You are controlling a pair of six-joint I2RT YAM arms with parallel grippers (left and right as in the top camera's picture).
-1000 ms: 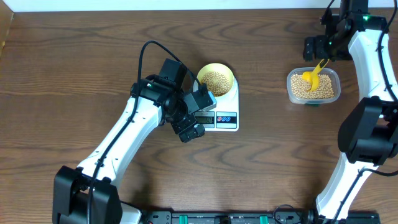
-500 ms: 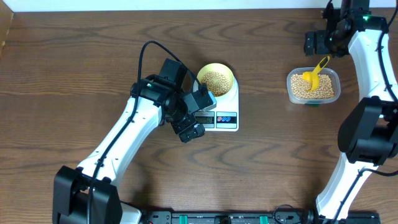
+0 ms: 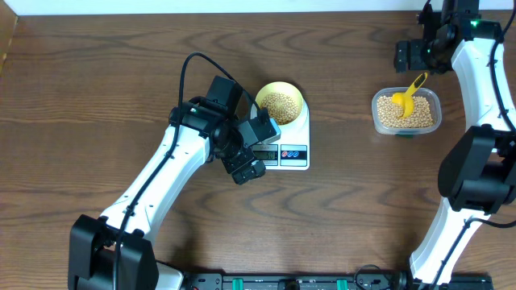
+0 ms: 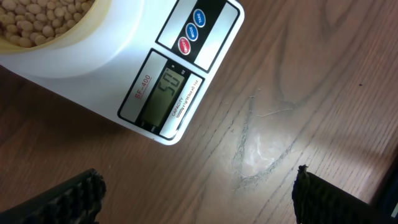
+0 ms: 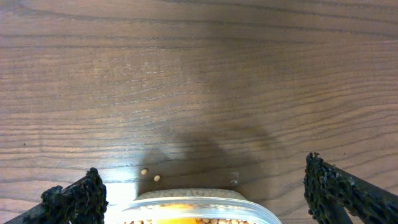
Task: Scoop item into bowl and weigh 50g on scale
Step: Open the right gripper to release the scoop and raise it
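The pale-yellow bowl (image 3: 280, 102) with tan beans (image 3: 280, 105) stands on the white scale (image 3: 294, 153). In the left wrist view the scale's display (image 4: 163, 93) reads 50 and the bowl's rim (image 4: 65, 42) shows at top left. My left gripper (image 3: 251, 145) hovers over the scale's front left corner, open and empty (image 4: 198, 196). My right gripper (image 3: 409, 56) is open and empty (image 5: 205, 196) above the far side of the clear tub (image 3: 406, 111), which holds more beans and the yellow scoop (image 3: 408, 94).
Two loose beans (image 5: 150, 175) lie on the wood table just beyond the tub's rim (image 5: 199, 203). The table's far edge runs close behind the right arm. Bare wood lies between scale and tub.
The right gripper has drawn back from the scoop toward the far edge, leaving the scoop resting in the tub. The left arm has not moved.
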